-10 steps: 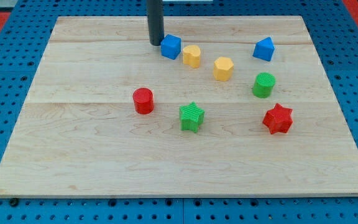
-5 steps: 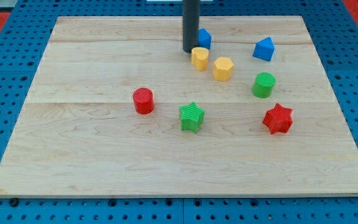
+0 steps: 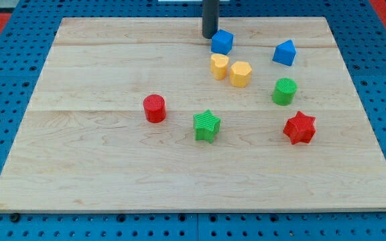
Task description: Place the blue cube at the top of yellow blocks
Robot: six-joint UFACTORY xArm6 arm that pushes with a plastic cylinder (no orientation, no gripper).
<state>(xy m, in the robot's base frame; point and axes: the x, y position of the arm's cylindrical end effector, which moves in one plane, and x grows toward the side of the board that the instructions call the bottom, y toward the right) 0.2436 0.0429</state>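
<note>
The blue cube (image 3: 222, 41) sits near the view's top, just above the two yellow blocks. The left yellow block (image 3: 219, 66) and the yellow hexagonal block (image 3: 240, 73) stand side by side, almost touching. My tip (image 3: 210, 35) rests on the board just left of and slightly above the blue cube, close to its upper left edge. The rod rises out of the view's top.
A blue triangular block (image 3: 285, 53) lies at the view's upper right. A green cylinder (image 3: 284, 91) and a red star (image 3: 299, 128) are at the right. A green star (image 3: 206, 125) and a red cylinder (image 3: 155, 108) sit mid-board on the wooden board (image 3: 79, 167).
The tip pushed the blue cube rightward to above the yellow blocks, nudging the left yellow block right toward the hexagonal one. The tip then moved up to the cube's upper left.
</note>
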